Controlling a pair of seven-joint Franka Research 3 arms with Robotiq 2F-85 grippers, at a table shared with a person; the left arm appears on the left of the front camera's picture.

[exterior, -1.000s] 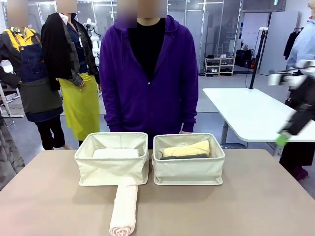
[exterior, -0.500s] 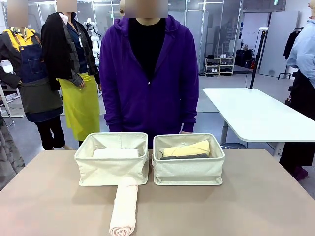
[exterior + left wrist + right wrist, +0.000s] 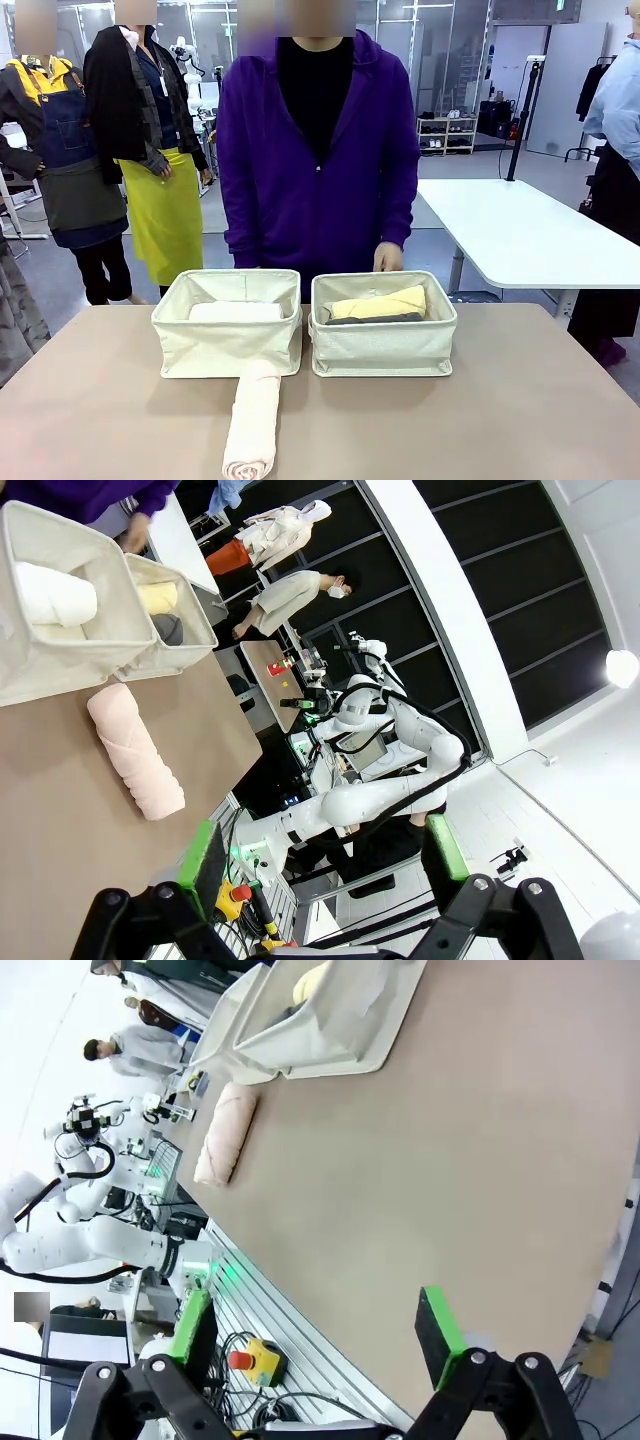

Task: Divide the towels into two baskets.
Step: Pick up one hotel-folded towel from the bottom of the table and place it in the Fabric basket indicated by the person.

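Two cream baskets stand side by side mid-table. The left basket holds a white towel. The right basket holds a pale yellow towel lying over a dark grey towel. A pink-cream towel lies on the table, its far end against the left basket's front wall. My left gripper hangs open off the table's side, far from the pink-cream towel and the white towel. My right gripper is open above the table edge, well away from the pink-cream towel.
A person in a purple hoodie stands behind the baskets, one hand at the right basket's far rim. Bare brown tabletop lies on both sides of the towel. A white table stands at the back right.
My right arm, a blur at the picture's right edge one second ago, has left the front view. The person has shifted right and brought a hand to the right basket's far rim.
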